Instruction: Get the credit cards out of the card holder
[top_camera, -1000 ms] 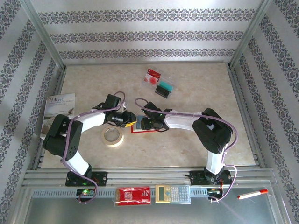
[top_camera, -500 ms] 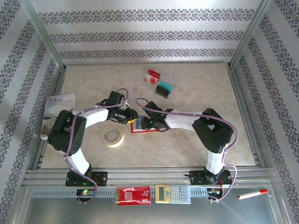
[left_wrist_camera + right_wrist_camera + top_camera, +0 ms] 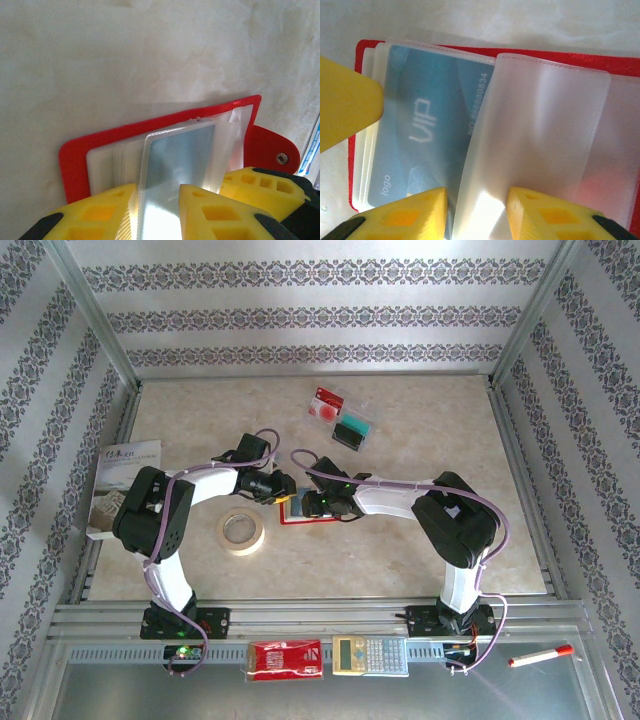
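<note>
While the red-and-white card [image 3: 328, 402] and the teal-and-black card [image 3: 352, 430] lie out on the far counter [image 3: 420, 410], the card holder [image 3: 300, 519] lies open mid-counter between both arms. The left claw [image 3: 157, 192] is part open around a clear pocket [image 3: 225, 140] carrying the blue card [image 3: 175, 160]. The right claw [image 3: 476, 200] is part open over an empty pocket leaf [image 3: 545, 135]. Judged roughly half done: blue card not yet drawn, further pockets to check.

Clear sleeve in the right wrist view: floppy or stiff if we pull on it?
Probably floppy: the clear sleeve curves up off the card holder instead of lying flat. It is likely light and slippery, judging by its thin, glossy film. The blue card beneath it looks flat, so it is probably stiffer.
</note>
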`<state>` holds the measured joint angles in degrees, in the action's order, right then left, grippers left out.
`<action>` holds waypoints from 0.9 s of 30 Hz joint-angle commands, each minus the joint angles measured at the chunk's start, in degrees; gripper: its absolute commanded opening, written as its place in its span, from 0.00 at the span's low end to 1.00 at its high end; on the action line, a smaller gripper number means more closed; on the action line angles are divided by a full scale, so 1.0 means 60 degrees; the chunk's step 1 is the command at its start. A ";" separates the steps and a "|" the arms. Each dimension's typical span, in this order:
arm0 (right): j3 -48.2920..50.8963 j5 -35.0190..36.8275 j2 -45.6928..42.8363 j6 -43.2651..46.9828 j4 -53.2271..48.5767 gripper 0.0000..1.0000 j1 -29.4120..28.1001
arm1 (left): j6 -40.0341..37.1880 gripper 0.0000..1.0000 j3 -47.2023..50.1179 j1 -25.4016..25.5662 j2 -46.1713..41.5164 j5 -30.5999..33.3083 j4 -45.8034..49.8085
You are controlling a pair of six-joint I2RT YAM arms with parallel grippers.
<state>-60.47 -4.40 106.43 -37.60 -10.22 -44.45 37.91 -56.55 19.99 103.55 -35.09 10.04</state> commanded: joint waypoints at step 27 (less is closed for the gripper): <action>0.0569 0.0258 0.0704 -0.0115 -0.0767 0.39 0.0136 | -0.1176 0.29 -0.1354 0.0419 0.0658 0.1440 0.1878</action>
<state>-60.18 -4.43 106.45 -37.63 -9.47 -44.36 32.88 -63.48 21.93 106.21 -29.69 18.59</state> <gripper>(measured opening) 0.390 0.286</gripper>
